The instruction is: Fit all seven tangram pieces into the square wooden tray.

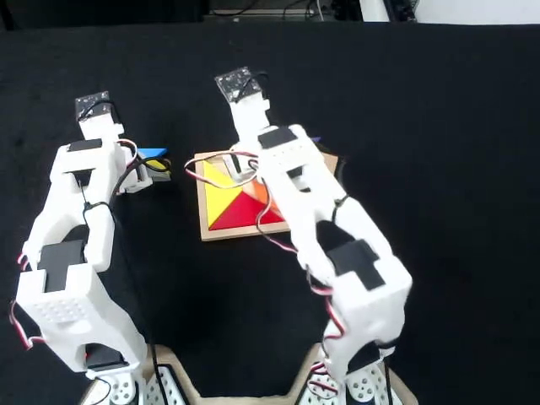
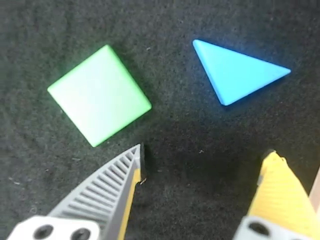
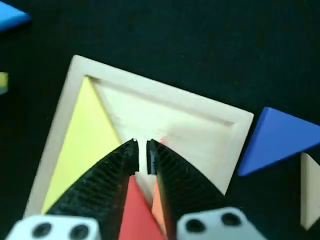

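The square wooden tray (image 1: 240, 232) lies on the black cloth (image 1: 439, 126) near the middle of the table. From above, the right arm stretches across it and hides much of its floor. A yellow triangle (image 3: 85, 145) fills the side of the tray towards the left arm, with a red triangle (image 3: 137, 212) against it and a sliver of an orange piece (image 3: 157, 207) beside that. The rest of the tray floor is bare wood. The right gripper (image 3: 141, 152) hangs over this bare part, close above where the yellow and red pieces meet. Its black jaws are drawn nearly together, leaving a thin slit with nothing seen in it. A dark-blue triangle (image 3: 280, 140) lies on the cloth just beside the tray's outer rim, and next to it is a pale shape (image 3: 311, 190), cut off at the edge, that I cannot identify. The left gripper (image 2: 206, 152) hovers over the cloth beside the tray with its jaws spread wide and empty. Ahead of it lie a green square (image 2: 100, 95) and a light-blue triangle (image 2: 235, 72), apart from each other and from the fingers (image 2: 280, 195).
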You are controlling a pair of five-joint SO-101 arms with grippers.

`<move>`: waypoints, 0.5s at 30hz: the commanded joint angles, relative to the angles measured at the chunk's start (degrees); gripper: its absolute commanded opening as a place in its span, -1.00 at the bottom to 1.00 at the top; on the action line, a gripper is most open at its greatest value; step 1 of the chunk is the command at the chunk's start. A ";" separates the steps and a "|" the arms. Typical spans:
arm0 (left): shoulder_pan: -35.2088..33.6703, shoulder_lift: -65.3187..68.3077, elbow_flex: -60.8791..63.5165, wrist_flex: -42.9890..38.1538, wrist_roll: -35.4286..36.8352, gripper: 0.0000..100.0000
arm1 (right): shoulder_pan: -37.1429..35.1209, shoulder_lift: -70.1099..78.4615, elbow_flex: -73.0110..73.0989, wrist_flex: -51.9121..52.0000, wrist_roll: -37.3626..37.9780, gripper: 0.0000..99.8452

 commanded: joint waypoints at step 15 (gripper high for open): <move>-0.48 -3.34 -0.48 -0.88 0.44 -0.27 | 5.54 9.80 -14.64 15.21 1.05 -0.89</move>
